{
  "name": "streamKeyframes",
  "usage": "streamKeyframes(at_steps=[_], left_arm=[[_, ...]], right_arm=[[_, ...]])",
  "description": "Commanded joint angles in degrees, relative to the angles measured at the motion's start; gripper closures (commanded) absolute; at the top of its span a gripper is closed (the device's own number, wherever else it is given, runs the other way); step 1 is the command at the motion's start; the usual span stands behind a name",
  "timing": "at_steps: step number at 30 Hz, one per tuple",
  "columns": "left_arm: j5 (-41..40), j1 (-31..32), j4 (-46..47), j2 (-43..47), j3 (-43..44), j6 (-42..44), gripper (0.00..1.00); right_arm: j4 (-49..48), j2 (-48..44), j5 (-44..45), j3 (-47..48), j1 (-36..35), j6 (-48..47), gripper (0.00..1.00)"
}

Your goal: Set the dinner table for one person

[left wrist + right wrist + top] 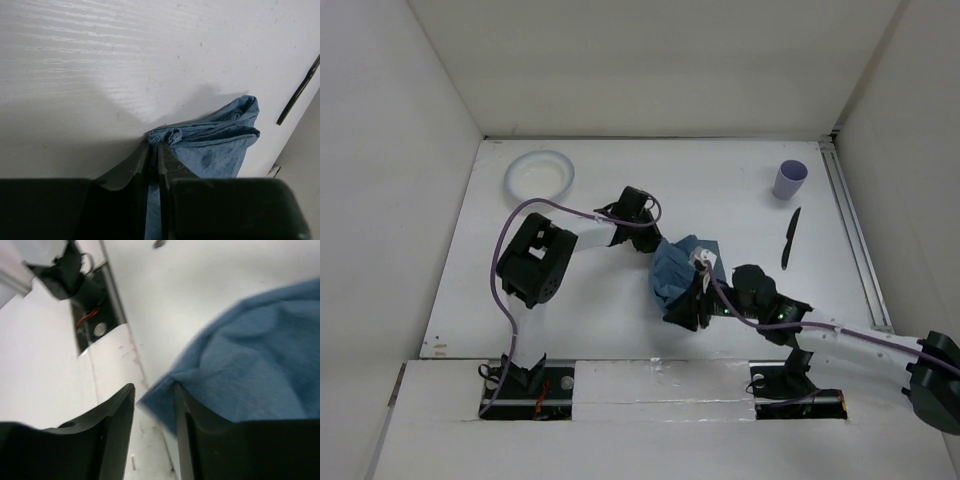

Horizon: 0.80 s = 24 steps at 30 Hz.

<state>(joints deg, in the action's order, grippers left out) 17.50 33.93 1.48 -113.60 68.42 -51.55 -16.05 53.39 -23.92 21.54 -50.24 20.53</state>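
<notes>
The blue cloth placemat (682, 268) lies bunched on the white dinner table (720, 190), between the two grippers. My left gripper (657, 243) is at the cloth's far left edge. In the left wrist view the left gripper (153, 146) is shut on a fold of the placemat (220, 145), and cloth shows between the fingers. My right gripper (693, 303) is at the cloth's near edge. In the right wrist view the right gripper (152, 390) is open. A corner of the placemat (250, 370) hangs into the gap and lies over the right finger (200, 415).
A pale round plate (539, 174) sits at the far left. A purple cup (790, 179) stands at the far right. A black knife (791, 238) lies below the cup and also shows in the left wrist view (300, 90). A metal rail (855, 240) runs along the table's right edge.
</notes>
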Motion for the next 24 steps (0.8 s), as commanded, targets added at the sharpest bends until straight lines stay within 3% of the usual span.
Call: streamKeyframes(at_steps=[1, 2, 3, 6, 10, 15, 19, 20, 22, 23, 24], left_arm=[[0.17, 0.43, -1.04, -2.23, 1.18, 1.89, 0.95], [0.17, 0.43, -1.04, -2.24, 1.19, 1.89, 1.00], [0.17, 0.43, -0.34, -2.85, 1.80, 1.89, 1.00], [-1.14, 0.43, -0.76, -4.34, 5.48, 3.12, 1.00], [-5.10, -0.70, -3.76, -7.59, 14.79, 5.84, 1.00], [-6.85, -2.64, -6.48, -13.56, 29.63, 8.04, 1.00], [-10.03, -4.75, -15.78, -21.73, 57.08, 9.89, 1.00], [-9.50, -5.28, -16.93, -24.62, 60.48, 9.89, 1.00], [-8.45, -6.86, -16.94, -25.53, 64.54, 9.89, 1.00], [-4.62, -7.38, -14.68, -25.53, 65.25, 9.89, 0.72], [-3.45, -8.09, -13.53, -24.75, 63.69, 9.89, 0.55]], right_arm=[[-5.83, -0.39, -2.36, 0.26, -4.42, -3.21, 0.56], [-5.31, -0.39, -2.36, 0.26, -7.04, -3.22, 0.49], [-5.30, -0.39, -2.36, 0.87, -8.28, -3.74, 0.34], [-1.80, 0.75, 0.36, 2.19, -13.38, -4.27, 0.19], [0.32, 0.50, 10.36, 2.89, -18.84, -4.27, 0.17], [0.32, -5.56, 25.03, 0.96, -19.37, 0.11, 0.14], [2.33, -9.70, 37.17, 0.34, -19.37, 3.98, 0.06], [3.13, -10.23, 39.37, 0.34, -19.37, 5.73, 0.00], [6.89, -10.23, 48.15, 1.22, -19.37, 9.16, 0.00], [7.61, -9.62, 50.01, 1.92, -19.37, 10.91, 0.00], [7.62, -9.62, 52.46, 1.93, -18.85, 11.71, 0.00]])
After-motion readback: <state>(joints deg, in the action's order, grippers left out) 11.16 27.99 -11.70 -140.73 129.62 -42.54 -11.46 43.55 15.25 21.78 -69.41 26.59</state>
